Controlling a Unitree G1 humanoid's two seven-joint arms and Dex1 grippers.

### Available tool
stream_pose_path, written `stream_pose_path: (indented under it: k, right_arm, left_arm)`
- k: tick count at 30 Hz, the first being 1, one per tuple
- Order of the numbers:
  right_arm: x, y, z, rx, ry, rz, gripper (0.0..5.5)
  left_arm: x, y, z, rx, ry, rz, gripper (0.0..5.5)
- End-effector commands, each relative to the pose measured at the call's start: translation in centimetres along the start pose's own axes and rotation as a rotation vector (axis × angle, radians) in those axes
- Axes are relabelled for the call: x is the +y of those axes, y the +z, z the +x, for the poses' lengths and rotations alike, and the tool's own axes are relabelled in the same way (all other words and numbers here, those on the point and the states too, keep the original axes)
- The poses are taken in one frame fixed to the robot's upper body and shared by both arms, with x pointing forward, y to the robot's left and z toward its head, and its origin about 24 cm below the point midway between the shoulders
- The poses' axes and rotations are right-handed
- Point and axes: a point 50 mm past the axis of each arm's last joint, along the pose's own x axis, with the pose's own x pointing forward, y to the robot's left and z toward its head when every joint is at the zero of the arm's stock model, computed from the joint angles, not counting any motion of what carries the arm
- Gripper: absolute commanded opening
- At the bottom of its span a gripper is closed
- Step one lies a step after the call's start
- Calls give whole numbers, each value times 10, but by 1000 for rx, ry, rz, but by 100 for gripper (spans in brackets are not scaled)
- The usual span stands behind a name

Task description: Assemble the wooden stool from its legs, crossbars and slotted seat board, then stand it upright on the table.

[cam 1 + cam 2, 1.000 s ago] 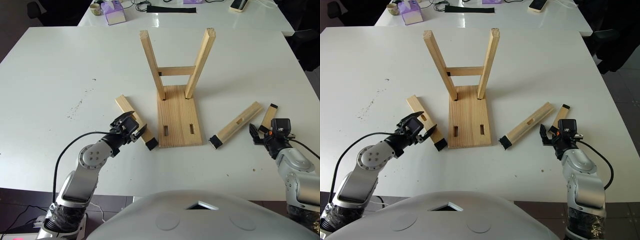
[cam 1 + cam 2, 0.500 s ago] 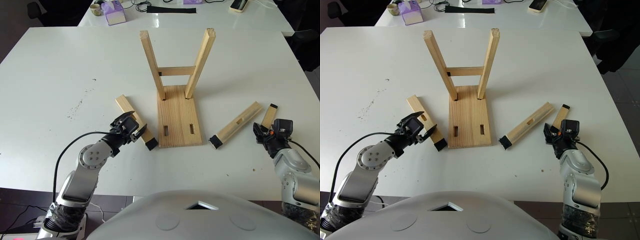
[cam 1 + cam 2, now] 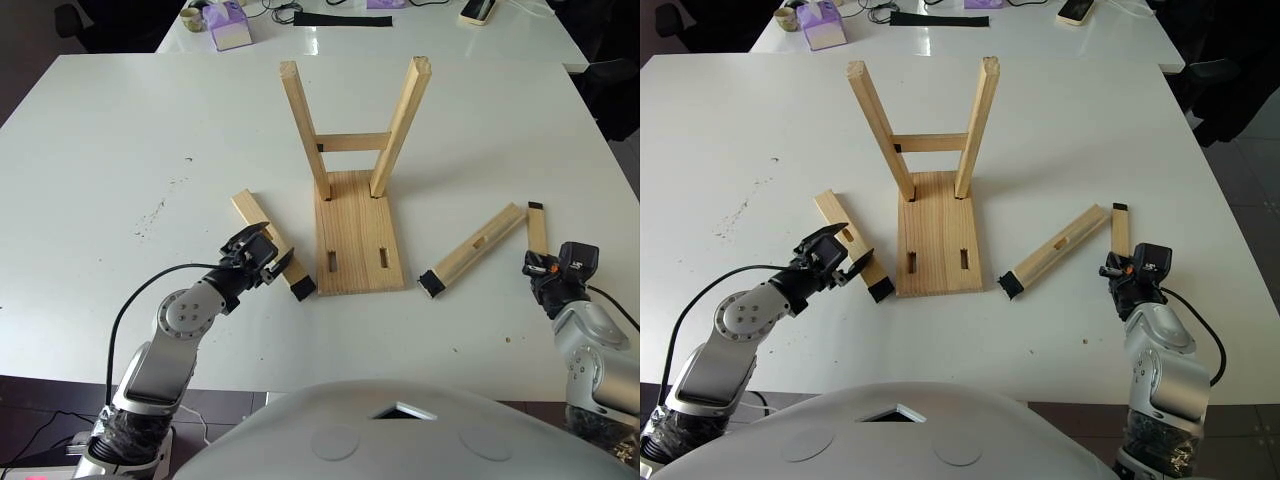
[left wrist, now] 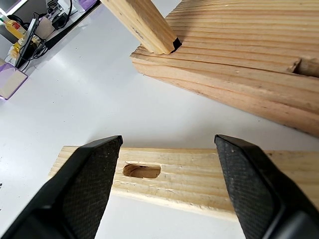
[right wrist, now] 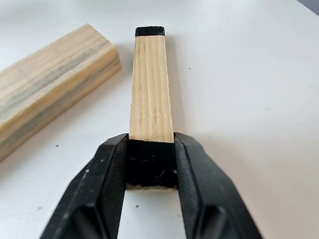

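The slotted seat board lies flat mid-table with two legs and a crossbar standing in its far slots. A loose leg lies left of the board; my left gripper is open just above it, its fingers spaced along the leg by its slot. Another loose leg lies right of the board. My right gripper is shut on the near end of a short black-tipped crossbar, which the right wrist view shows clamped between the fingers.
The white table has open room on the left and far sides. A second table behind holds a tissue box, a cup and a phone. The near table edge runs just behind both arms.
My right gripper closed on the near end of the short crossbar, which swung from slanted to nearly parallel with the table's side edge. The left arm kept still.
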Motion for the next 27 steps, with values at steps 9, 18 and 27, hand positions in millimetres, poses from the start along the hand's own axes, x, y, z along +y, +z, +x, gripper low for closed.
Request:
stream_pose_path:
  k: [9,18,27]
  right_arm:
    - [-17,51,1,-265,-8,46,132]
    - [-33,92,7,-400,32,-17,132]
    - [-19,80,4,-394,44,64,132]
  left_arm:
    - [31,8,-3,-40,106,-9,344]
    - [0,39,9,-186,-100,-57,344]
    - [-21,-1,6,91,-142,-55,344]
